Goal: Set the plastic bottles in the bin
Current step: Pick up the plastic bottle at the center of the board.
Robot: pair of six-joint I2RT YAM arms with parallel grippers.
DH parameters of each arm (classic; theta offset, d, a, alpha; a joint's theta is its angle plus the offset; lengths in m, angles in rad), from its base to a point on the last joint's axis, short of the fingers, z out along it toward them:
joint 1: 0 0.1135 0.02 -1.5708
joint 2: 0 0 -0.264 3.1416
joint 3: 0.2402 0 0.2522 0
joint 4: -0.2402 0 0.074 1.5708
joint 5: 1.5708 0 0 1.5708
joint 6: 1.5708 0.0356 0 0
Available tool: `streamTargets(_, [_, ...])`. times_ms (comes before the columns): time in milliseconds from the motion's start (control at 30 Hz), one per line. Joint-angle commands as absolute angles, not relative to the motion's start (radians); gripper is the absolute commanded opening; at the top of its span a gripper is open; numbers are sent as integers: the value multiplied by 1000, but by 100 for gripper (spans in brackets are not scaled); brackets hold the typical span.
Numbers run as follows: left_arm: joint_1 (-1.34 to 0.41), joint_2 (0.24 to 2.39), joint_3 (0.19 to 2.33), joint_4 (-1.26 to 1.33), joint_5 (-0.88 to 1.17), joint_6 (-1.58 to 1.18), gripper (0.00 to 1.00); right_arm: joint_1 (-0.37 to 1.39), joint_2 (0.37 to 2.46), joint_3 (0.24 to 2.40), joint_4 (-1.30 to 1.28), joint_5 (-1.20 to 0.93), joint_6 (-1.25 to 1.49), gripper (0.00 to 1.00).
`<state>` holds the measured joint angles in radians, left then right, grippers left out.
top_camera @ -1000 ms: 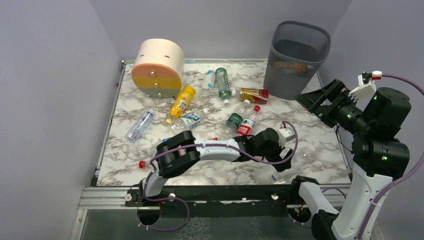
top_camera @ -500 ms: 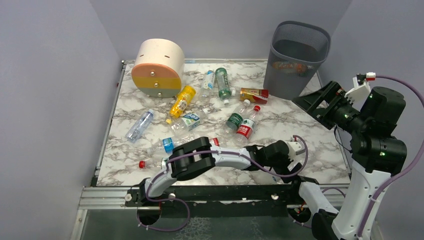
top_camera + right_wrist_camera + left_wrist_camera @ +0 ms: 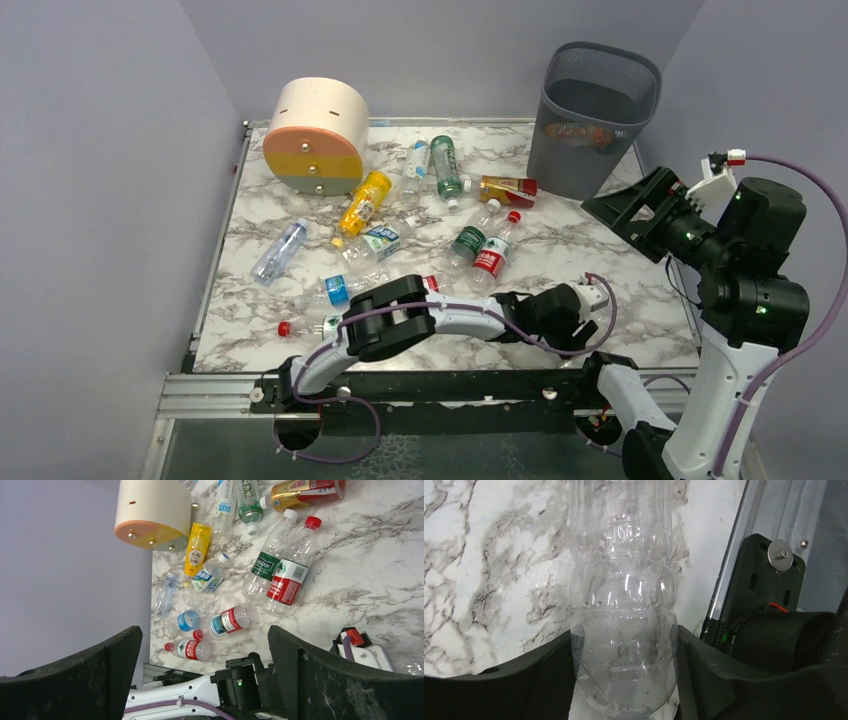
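My left end effector (image 3: 624, 672) clamps a clear bottle (image 3: 621, 605); right end effector (image 3: 204, 647) spread, empty. Most plastic bottles (image 3: 364, 203) lie outside the bin (image 3: 560, 155).

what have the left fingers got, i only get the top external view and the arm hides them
observer: a clear bottle with no label. The left wrist view shows it lying between the left fingers.
operator: are they touching it
observer: looks like it, both sit flush against its wide ribbed body, one on each side.
operator: where's it lying
observer: on the marble table, close beside the metal rail at the table's edge.
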<state>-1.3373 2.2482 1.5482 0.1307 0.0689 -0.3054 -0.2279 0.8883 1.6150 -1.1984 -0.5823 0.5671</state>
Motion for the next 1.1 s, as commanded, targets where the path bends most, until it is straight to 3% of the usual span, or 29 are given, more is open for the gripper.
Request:
streamTargets(0, [-1342, 2169, 1506, 89, 11, -295, 61, -221, 873, 1599, -1169, -617, 573, 100])
streamTargets(600, [-1328, 1654, 1097, -8, -146, -363, 62, -221, 857, 1497, -1063, -654, 638, 100])
streamTargets(1067, [-1211, 1227, 943, -213, -209, -469, 64, -221, 786, 1144, -947, -686, 663, 100])
